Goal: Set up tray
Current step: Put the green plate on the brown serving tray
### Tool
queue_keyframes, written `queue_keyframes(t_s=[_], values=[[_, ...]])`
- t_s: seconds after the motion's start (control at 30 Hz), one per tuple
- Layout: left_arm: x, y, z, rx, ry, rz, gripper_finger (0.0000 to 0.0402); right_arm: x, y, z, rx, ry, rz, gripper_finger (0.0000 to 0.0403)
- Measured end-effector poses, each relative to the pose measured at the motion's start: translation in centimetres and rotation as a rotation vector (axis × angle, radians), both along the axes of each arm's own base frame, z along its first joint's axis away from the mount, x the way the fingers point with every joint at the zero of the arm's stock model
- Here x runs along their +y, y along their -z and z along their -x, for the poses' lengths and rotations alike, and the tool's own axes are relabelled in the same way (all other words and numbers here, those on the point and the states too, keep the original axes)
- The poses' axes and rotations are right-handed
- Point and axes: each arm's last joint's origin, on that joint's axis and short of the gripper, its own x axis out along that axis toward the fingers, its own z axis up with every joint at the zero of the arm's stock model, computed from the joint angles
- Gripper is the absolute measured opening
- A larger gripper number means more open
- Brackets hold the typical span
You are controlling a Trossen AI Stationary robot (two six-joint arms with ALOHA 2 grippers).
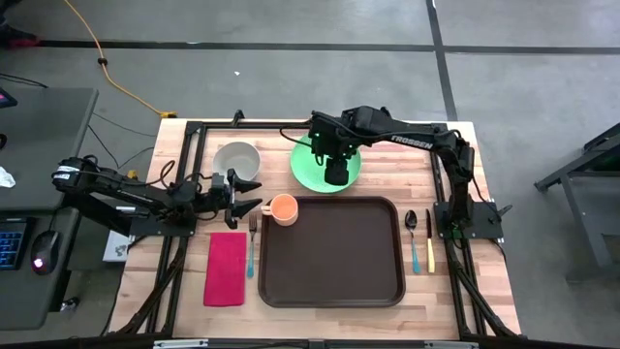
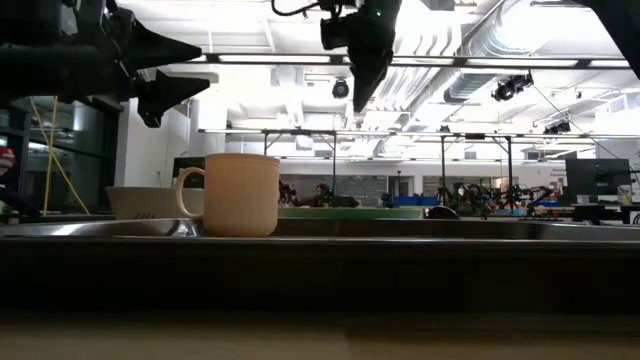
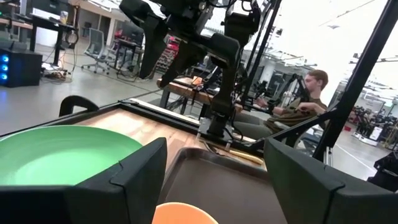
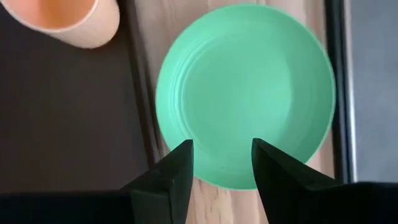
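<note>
1 tray (image 1: pixel 334 254), 1 plate (image 1: pixel 308 165), 1 bowl (image 1: pixel 236 158), 1 cup (image 1: pixel 283 207), 1 napkin (image 1: pixel 226 269), 1 fork (image 1: pixel 253 242), 1 spoon (image 1: pixel 412 233), 1 knife (image 1: pixel 429 242).

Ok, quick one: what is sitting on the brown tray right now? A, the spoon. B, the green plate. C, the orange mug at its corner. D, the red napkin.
C: the orange mug stands on the tray's corner, while the green plate lies on the table beyond it, the red napkin to one side and the spoon to the other.

The right gripper (image 4: pixel 221 165) hangs with fingers parted above the green plate (image 4: pixel 249 81) on the wooden table (image 4: pixel 208 202). An orange cup (image 4: pixel 68 18) stands on the dark tray (image 4: pixel 62 118) beside it.
</note>
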Motion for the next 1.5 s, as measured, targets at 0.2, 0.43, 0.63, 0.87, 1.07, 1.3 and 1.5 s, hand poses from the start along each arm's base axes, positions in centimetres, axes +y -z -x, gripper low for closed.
queue_keyframes(t_s=[0.2, 0.43, 0.63, 0.87, 1.07, 1.3, 1.5], values=[[0.0, 0.1, 0.0, 0.007, 0.000, -0.001, 0.0299, -0.9, 3.4, 1.5, 0.065, -0.039, -0.071, 0.0145], [0.1, 0.0, 0.0, 0.001, -0.023, 0.011, 0.0299, -0.8, 6.0, 4.6, 0.039, -0.059, -0.050, 0.0145], [0.1, 0.1, 0.0, 0.011, -0.041, -0.002, 0.0299, 0.2, 7.4, 7.2, 0.017, -0.137, -0.014, 0.0151], [0.1, 0.5, -0.1, 0.061, -0.053, -0.022, 0.0299, 0.6, 9.1, 8.7, 0.009, -0.172, 0.034, 0.0146], [0.1, 1.2, -0.1, 0.134, -0.050, -0.006, 0.0299, 0.4, 9.2, 8.1, -0.036, -0.242, 0.089, 0.0137], [0.1, 2.0, -0.1, 0.180, -0.042, 0.123, 0.0299, 0.2, 9.0, 7.7, -0.086, -0.246, 0.107, 0.0134], [0.0, 2.1, -0.1, 0.187, 0.014, 0.190, 0.0299, 0.2, 9.0, 7.7, -0.085, -0.242, 0.104, 0.0133]])
